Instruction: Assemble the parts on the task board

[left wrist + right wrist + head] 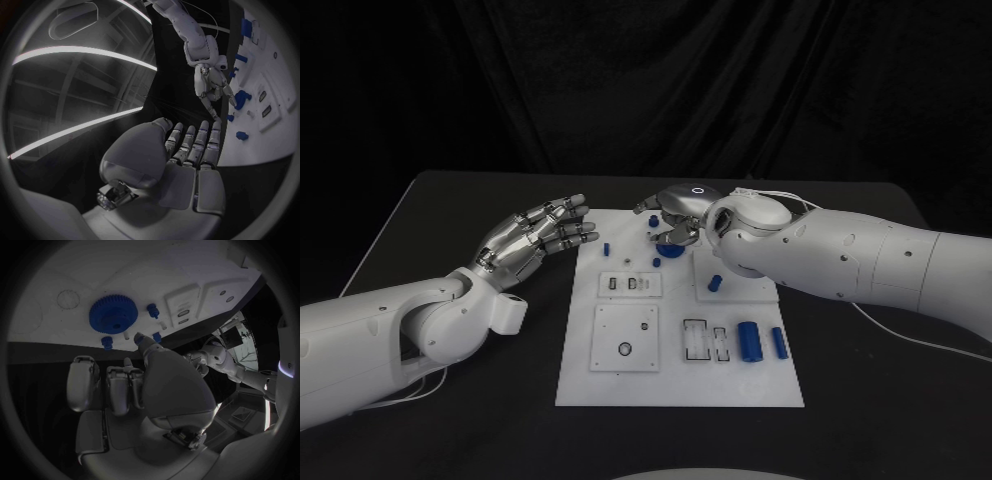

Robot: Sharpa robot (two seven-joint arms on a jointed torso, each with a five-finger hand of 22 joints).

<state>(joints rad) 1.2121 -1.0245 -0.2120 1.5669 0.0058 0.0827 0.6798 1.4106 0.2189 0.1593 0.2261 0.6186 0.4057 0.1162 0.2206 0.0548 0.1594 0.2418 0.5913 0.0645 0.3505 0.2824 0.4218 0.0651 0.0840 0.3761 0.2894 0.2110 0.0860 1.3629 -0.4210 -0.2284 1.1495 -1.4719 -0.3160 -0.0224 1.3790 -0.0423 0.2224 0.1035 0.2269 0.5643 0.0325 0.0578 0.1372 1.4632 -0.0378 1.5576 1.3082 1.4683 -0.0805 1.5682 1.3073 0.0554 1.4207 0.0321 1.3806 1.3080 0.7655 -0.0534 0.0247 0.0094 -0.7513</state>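
Blue gear [112, 314] flat on task board [50, 275], axis upright.

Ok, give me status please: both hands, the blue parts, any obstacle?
Left hand open beside white task board. Right hand over far edge, empty, near round blue toothed gear. No obstacle seen.

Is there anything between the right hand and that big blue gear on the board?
Nothing visible blocks it. In the right wrist view the right hand hovers just off the blue gear, with bare white board between. Small blue pegs stand beside the fingertips, off the direct line to the gear.
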